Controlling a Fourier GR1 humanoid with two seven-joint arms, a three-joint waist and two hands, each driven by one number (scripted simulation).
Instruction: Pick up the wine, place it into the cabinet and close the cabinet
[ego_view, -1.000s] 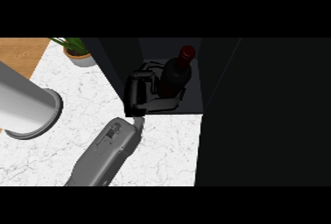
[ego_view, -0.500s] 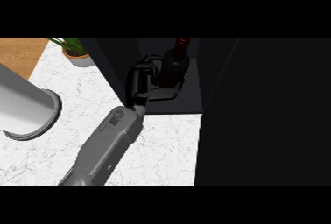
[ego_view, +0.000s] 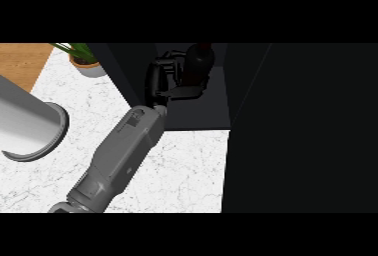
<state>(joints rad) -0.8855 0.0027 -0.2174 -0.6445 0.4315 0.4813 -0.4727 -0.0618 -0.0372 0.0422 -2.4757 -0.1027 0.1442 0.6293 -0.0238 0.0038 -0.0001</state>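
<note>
Head view: one grey forearm (ego_view: 122, 155) runs up from lower edge over white marble bench (ego_view: 184, 170) into dark cabinet (ego_view: 199, 107) at bench's far side. Hand (ego_view: 164, 80) inside cabinet, fingers and thumb clamped on wine (ego_view: 199, 65), bottle upright. Which arm this is, cannot tell. Potted plant (ego_view: 85, 60) at far left corner. Grey cylinder (ego_view: 26, 127) at left edge.

White marble-patterned worktop (ego_view: 184, 175) across the lower left. Brown wooden surface (ego_view: 22, 62) at 10 o'clock. Small potted green plant in a pale pot (ego_view: 87, 62) near 11 o'clock, standing on the marble. Large grey cylindrical vessel (ego_view: 29, 127) at 9 o'clock. Deep black shadow from 12 through 5 o'clock.
</note>
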